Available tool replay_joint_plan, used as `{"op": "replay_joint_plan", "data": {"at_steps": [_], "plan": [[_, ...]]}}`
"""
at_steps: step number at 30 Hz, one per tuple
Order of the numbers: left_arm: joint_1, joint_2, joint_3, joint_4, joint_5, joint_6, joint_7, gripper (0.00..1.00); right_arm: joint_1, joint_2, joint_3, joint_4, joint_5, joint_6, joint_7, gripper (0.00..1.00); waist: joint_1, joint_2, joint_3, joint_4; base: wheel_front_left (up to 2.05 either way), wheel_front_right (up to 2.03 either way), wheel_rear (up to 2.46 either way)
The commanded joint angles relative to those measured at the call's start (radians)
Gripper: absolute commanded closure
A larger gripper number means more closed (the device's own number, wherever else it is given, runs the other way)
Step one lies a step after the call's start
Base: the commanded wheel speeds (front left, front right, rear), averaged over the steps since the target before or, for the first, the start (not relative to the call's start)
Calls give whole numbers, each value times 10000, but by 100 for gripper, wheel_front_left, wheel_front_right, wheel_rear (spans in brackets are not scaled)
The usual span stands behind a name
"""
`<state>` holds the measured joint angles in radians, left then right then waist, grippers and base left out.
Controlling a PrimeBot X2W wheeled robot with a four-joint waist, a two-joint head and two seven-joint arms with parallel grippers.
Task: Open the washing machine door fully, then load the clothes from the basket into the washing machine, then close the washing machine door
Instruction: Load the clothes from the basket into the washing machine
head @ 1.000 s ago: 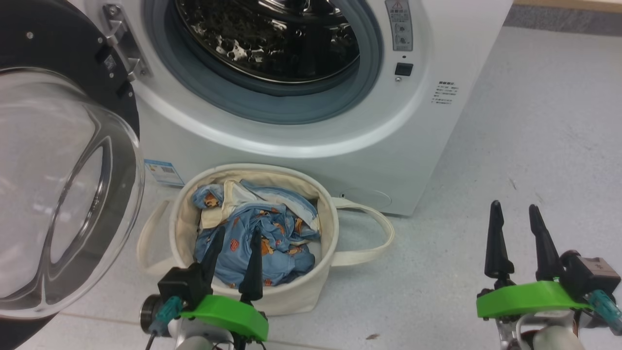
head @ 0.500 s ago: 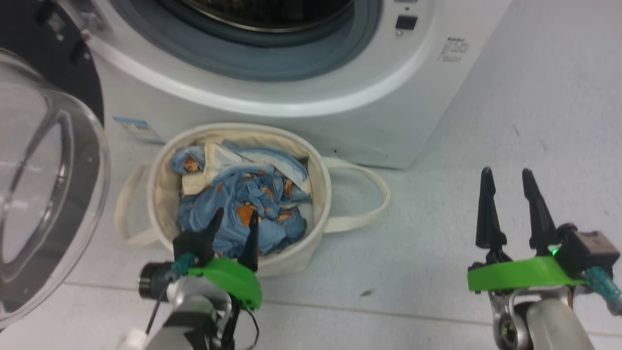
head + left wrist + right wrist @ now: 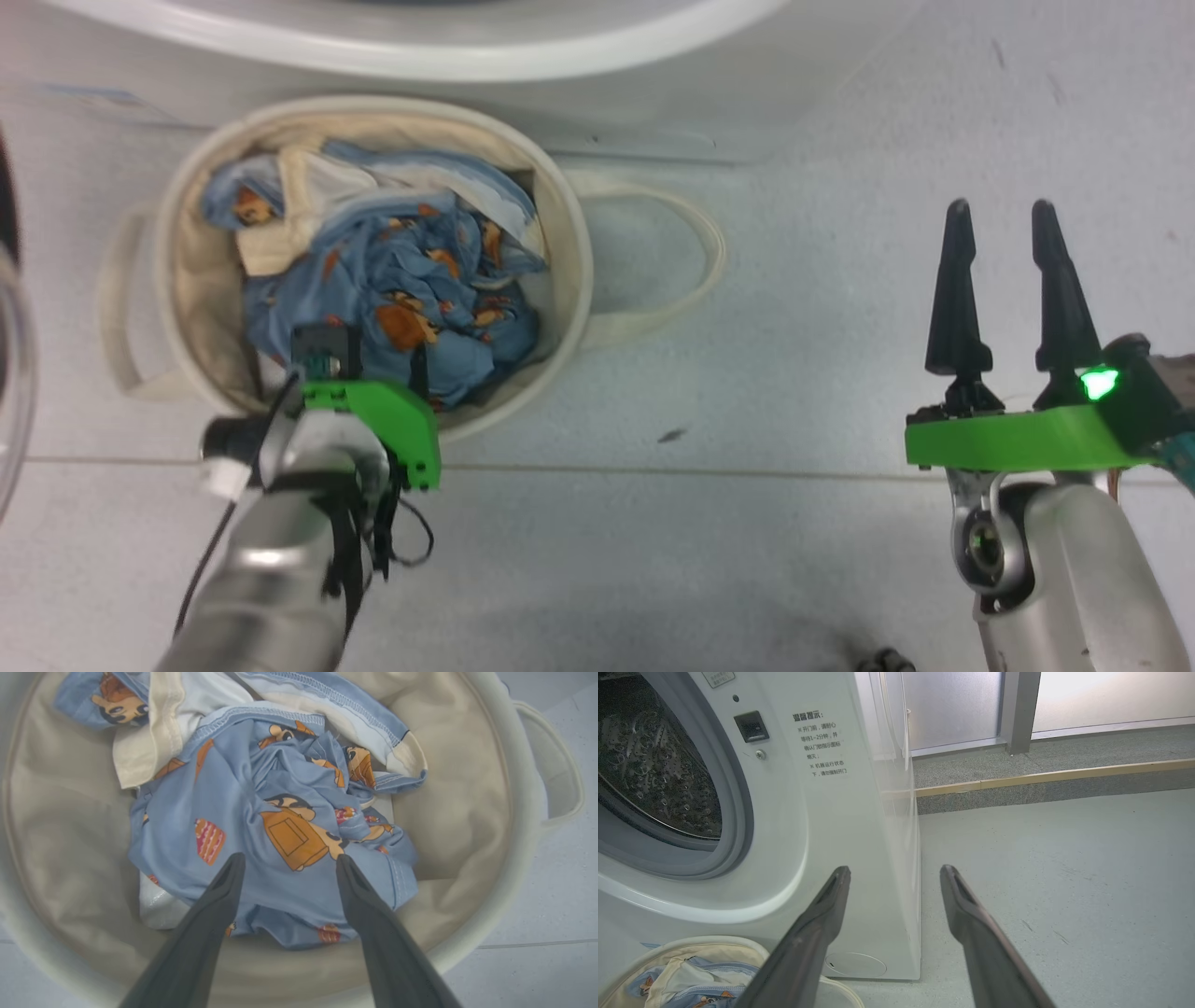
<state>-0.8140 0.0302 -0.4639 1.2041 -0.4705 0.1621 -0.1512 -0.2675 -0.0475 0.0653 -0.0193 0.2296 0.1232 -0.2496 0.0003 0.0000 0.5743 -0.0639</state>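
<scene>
Clothes (image 3: 280,826) of blue cartoon-printed fabric lie bunched in the cream canvas basket (image 3: 472,812), right beyond the tips of the left pincer (image 3: 289,857). It points down into the tub with its fingers spread wide and holds nothing, probably so it can straddle a thick fold before closing. The right pincer (image 3: 1000,207) hovers well off to the side over bare floor, equally wide and empty, likely parked out of the way. Ahead of it and to its left, the washing machine (image 3: 859,835) shows its steel drum (image 3: 654,765) uncovered, ready for loading.
</scene>
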Motion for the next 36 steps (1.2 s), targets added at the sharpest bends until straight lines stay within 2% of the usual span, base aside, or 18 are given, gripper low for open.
{"op": "replay_joint_plan", "data": {"at_steps": [1,9,17,22,29,30,31,36], "plan": [[-450,200,68,69,-54,162,-38,0,-108,-28,247,-393,39,75,-122,0,-3,0,787,-408,0,0,0],[-1696,200,-233,595,-262,554,-7,0,-526,-28,313,-473,174,75,-122,0,-3,0,1667,-667,0,0,0],[-2318,325,-286,836,-229,1816,922,0,-781,-28,411,-496,249,75,-122,0,-3,0,2172,-855,0,0,0],[-2478,450,-523,859,-28,2295,1360,0,-829,-28,444,-477,253,75,-122,0,-3,0,2359,-942,0,0,0],[-2608,491,-369,864,-270,2510,1737,0,-888,-28,460,-489,263,75,-122,0,-3,0,2591,-911,0,0,0],[-2653,477,-333,864,-322,2480,1664,3,-900,-28,452,-482,248,75,-122,0,-3,0,2612,-876,0,0,0],[-2685,460,-297,864,-375,2430,1549,100,-914,-28,446,-470,225,75,-122,0,-3,0,2616,-836,0,0,0],[-2706,368,-339,865,-455,2075,838,100,-967,-67,433,-416,183,75,-122,0,-3,0,2355,-594,0,0,0]]}}
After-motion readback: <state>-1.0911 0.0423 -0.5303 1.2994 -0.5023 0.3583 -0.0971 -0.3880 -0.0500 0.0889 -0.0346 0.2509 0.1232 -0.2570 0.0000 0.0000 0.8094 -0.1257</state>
